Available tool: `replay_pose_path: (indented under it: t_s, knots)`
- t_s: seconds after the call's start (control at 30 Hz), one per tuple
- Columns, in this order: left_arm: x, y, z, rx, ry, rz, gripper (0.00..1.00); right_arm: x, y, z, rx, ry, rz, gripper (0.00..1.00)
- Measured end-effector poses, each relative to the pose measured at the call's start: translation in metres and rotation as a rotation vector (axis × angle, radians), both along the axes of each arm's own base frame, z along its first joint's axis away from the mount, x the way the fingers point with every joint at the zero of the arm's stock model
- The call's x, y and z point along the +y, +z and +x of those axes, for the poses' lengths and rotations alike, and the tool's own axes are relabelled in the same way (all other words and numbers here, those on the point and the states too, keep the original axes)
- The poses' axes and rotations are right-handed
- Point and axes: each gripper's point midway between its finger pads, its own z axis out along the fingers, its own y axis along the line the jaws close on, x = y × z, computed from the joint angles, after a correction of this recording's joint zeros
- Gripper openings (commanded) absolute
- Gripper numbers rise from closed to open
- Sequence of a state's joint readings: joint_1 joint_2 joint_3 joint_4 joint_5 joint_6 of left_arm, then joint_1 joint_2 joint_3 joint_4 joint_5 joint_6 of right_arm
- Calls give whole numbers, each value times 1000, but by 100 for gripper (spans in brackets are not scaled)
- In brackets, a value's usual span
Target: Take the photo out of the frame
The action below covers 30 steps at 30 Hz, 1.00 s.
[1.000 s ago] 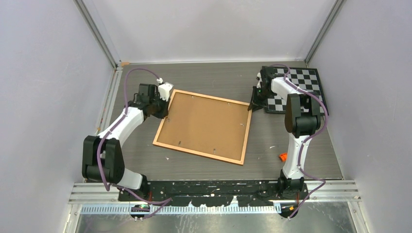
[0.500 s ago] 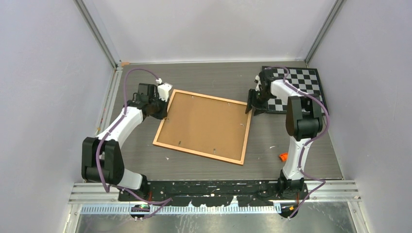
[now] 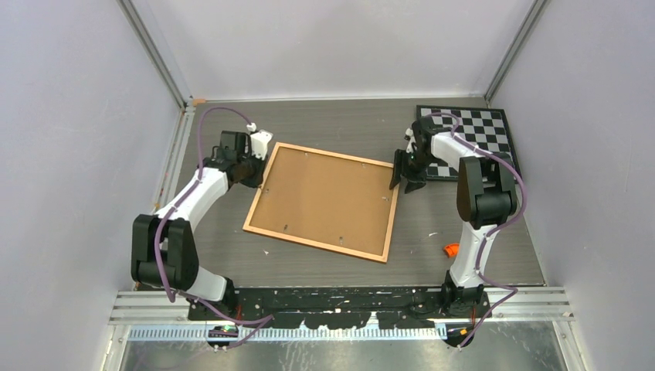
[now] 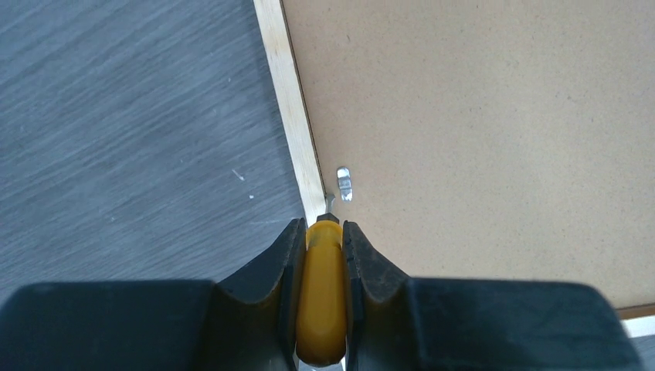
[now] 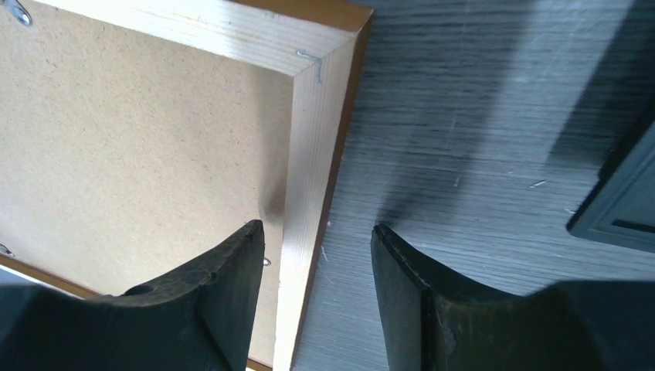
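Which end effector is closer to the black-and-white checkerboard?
Right. The right end effector is just beside the checkerboard, over the frame's right edge. The left end effector, holding a yellow tool, is at the frame's left edge, much farther away.

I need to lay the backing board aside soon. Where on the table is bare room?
Free: the far strip of table between the frame and the back wall; the near strip between the frame and the arm bases. Crowded: the far right corner, with the checkerboard and the right end effector at the frame's edge; the left end effector occupies its left edge.
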<state>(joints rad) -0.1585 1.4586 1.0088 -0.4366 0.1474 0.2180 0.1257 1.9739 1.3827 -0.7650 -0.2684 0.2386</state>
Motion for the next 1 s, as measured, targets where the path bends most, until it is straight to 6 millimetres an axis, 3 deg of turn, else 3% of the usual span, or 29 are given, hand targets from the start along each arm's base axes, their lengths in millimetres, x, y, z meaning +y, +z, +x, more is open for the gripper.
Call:
replay_pose_path:
  t_s: [0.43,0.77,1.0]
  knots:
    - [-7,0,11,-22,-24,-24,0,15,-2,-9,16,40,16,53]
    - [-20,-1,-8,16,-136,-65,0,18,-5,-11,25,49,15,51]
    - [-22,0,-13,33,-133,-81,0,21,-6,-12,30,61,-2,42]
